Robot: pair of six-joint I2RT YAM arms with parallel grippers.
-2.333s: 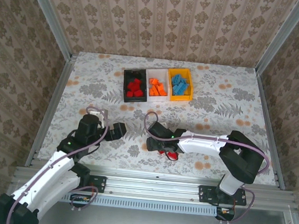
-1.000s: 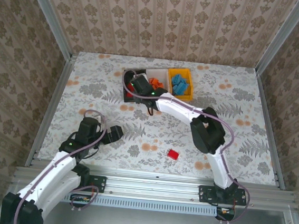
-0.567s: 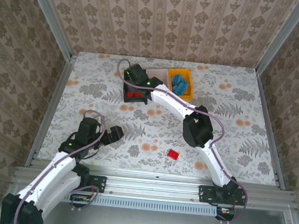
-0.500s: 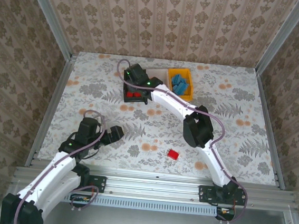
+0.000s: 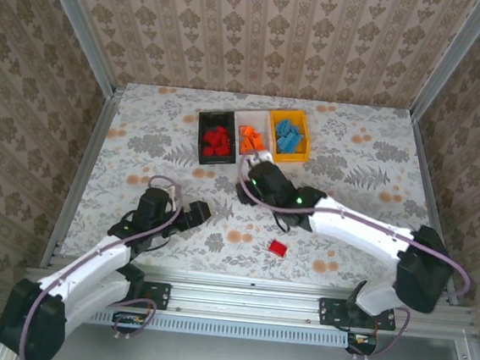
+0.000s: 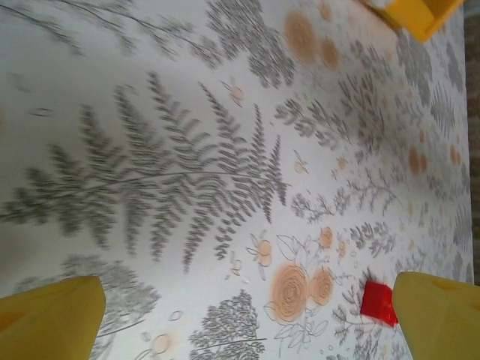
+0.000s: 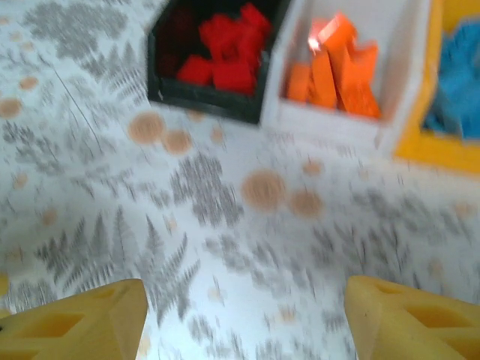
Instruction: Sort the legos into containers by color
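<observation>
Legos (image 5: 218, 140) fill the containers (image 5: 200, 138); one red brick (image 5: 278, 248) lies loose.

Far side: black bin (image 5: 201, 138), white bin (image 5: 251, 114) and yellow bin (image 5: 305, 144) touch in a row, with no gap between them; all are open on top.
Bin fronts: right gripper (image 5: 257, 166) hangs just short of the white bin, with a bare strip of table (image 5: 141, 145) between.
Left half: bare beyond the left arm (image 5: 105, 252) and left of the bins.
Right half: right arm (image 5: 354, 229) slants from the near right corner to the centre, barring the way.
Near centre: red brick (image 5: 278, 248) lies alone between left gripper (image 5: 198, 213) and the right arm, apart from both.
Edges: rails (image 5: 83, 173) and walls (image 5: 262, 37) close off left, right and far sides.
</observation>
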